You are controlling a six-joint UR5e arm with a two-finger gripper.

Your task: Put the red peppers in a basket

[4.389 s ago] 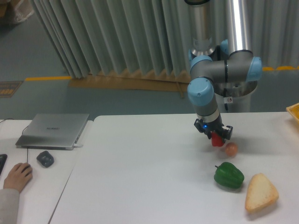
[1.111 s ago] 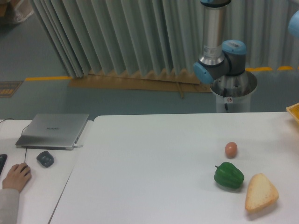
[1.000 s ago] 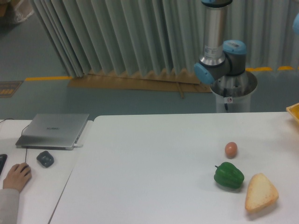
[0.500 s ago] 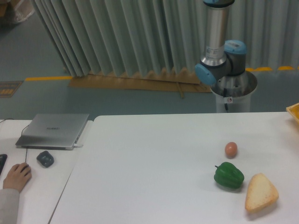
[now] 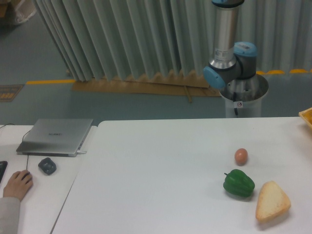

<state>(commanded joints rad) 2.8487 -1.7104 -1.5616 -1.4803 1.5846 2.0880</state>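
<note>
The table (image 5: 161, 170) is showing a smooth, matt white top. The green pepper (image 5: 239, 183) is looking glossy, the egg (image 5: 241, 156) smooth, the bread wedge (image 5: 272, 201) matt. The arm (image 5: 228, 53) is gleaming with brushed metal and blue plastic; the laptop (image 5: 55, 136) is looking matt grey.

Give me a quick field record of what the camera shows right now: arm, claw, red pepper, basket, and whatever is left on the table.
arm: only the base and lower joints in view, behind the table's far edge
claw: out of frame
red pepper: not visible anywhere in view
basket: only a yellow-orange rim corner at the right edge
egg: on the table, right side
green pepper: just in front of the egg
bread wedge: right of the green pepper
side desk: closed laptop, dark mouse, a person's hand
</note>
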